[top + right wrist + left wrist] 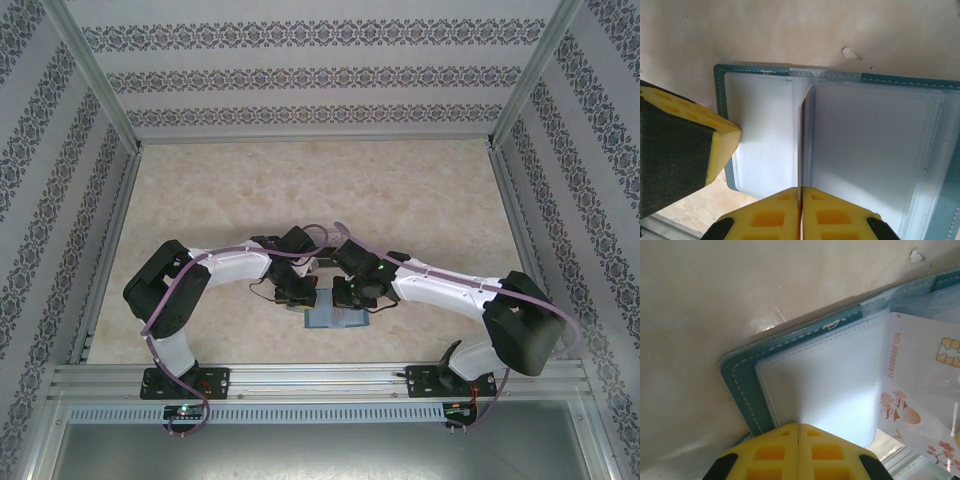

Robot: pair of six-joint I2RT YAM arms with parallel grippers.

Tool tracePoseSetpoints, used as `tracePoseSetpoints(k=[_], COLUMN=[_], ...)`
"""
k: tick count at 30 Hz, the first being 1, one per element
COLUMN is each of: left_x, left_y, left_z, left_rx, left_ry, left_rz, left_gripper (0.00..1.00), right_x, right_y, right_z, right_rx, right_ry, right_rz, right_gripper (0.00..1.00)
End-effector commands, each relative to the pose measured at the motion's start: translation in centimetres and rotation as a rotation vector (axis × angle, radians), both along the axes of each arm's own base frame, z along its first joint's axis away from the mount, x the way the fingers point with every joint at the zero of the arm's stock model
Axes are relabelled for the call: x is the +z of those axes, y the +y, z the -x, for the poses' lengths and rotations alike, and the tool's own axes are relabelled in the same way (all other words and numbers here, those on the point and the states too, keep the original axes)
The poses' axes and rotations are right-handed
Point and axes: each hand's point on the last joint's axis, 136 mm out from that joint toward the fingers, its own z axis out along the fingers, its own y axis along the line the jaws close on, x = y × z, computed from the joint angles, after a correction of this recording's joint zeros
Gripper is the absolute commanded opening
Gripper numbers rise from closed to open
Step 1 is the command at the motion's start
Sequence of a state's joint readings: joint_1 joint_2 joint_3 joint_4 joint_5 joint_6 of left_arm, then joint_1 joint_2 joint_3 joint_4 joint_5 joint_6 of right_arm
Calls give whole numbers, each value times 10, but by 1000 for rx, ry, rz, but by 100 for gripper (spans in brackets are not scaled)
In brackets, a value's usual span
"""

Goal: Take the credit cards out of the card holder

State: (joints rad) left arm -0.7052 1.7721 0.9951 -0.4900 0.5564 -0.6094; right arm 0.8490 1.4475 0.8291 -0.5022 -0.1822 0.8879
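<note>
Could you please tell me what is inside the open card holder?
A white card with a gold chip and orange prints shows among the card holder's clear sleeves. The other sleeves look frosted, so any further cards are hidden.

white arms (440, 288), black joints (520, 335) — yellow fingers (775, 455).

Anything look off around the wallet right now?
The white chip card printed with red figures looks skewed, slanting against the stitched edge of the open teal bifold wallet. A small white chipped spot mars the beige tabletop beside it. Nothing spilled.
</note>
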Motion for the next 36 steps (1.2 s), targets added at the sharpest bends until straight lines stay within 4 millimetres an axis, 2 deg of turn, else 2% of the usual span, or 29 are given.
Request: tracePoseSetpoints(k=[1, 7, 18, 23, 29, 36], left_x=[-8, 7, 26, 27, 26, 27], left_y=[16, 12, 23, 33, 50, 69], left_z=[9, 0, -12, -12, -14, -14], left_rx=[-7, -7, 36, 56, 102, 153], left_ry=[3, -37, -109, -112, -122, -123], left_rz=[-87, -74, -76, -81, -93, -87], left_gripper=[0, 1, 1, 2, 2, 2], right_x=[5, 11, 30, 45, 59, 73], right_y=[-3, -6, -12, -11, -23, -25], right_z=[3, 2, -3, -11, -21, -13], right_rx=[2, -1, 48, 227, 529, 973], right_ry=[-12, -27, -73, -148, -235, -342], right_rz=[10, 18, 24, 40, 127, 151], right_gripper=[9, 7, 5, 6, 5, 1])
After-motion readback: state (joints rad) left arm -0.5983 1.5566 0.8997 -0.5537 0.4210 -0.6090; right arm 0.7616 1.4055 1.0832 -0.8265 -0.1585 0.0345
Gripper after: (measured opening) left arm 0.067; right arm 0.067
